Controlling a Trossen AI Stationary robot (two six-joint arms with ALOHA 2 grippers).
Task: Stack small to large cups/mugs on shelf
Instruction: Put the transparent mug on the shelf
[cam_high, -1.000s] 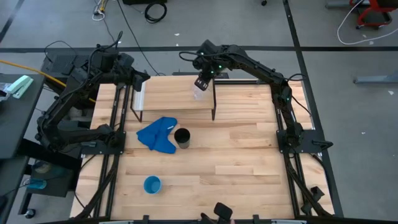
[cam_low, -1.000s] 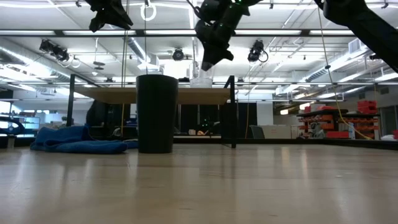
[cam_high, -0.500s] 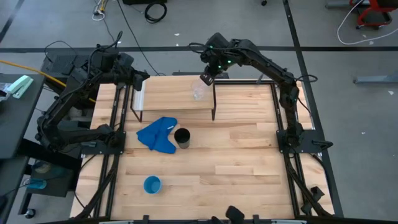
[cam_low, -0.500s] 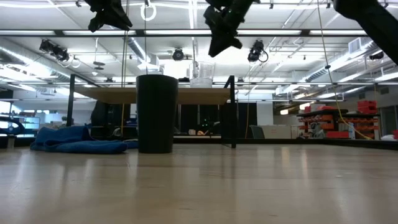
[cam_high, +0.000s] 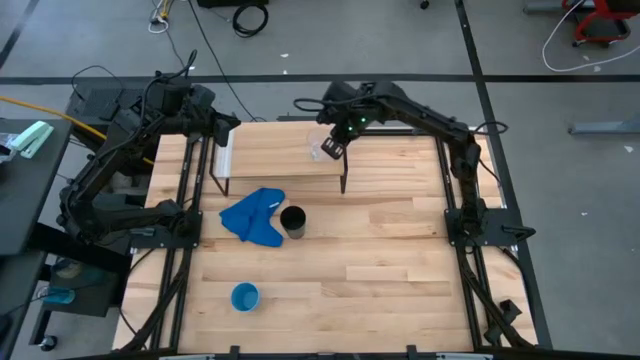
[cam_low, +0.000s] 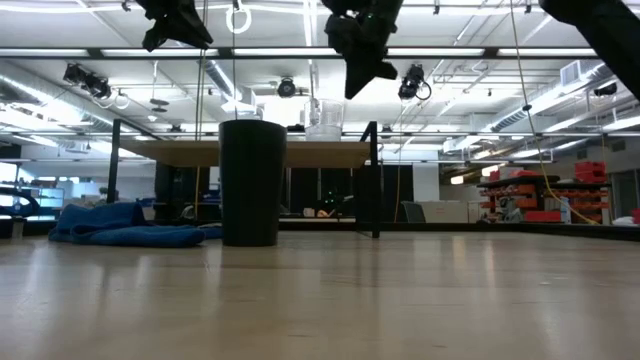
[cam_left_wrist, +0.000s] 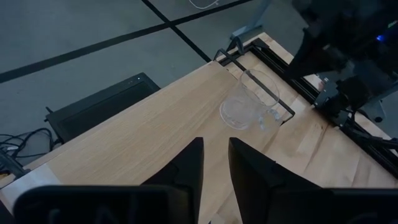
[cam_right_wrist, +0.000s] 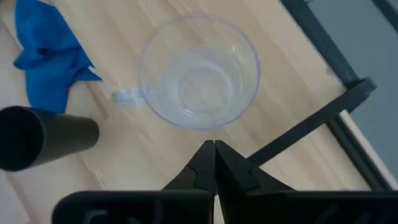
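The small clear cup (cam_high: 319, 150) stands upright on its base on the light-wood shelf (cam_high: 270, 150), near the shelf's right end; it also shows in the right wrist view (cam_right_wrist: 199, 71). My right gripper (cam_high: 333, 148) hangs above it and just to its right, shut and empty (cam_right_wrist: 214, 149). The black cup (cam_high: 293, 221) stands on the tabletop in front of the shelf. The light blue cup (cam_high: 245, 296) stands near the table's near left edge. My left gripper (cam_high: 228, 128) waits above the shelf's left end, its fingers a little apart (cam_left_wrist: 216, 162).
A crumpled blue cloth (cam_high: 255, 218) lies on the tabletop just left of the black cup. The shelf stands on thin black legs (cam_high: 344, 180) at the table's far side. Bare tabletop lies to the right and toward the near edge.
My right gripper has risen a little above the clear cup and drifted a little toward the table's right edge. The cup stays upright on the shelf.
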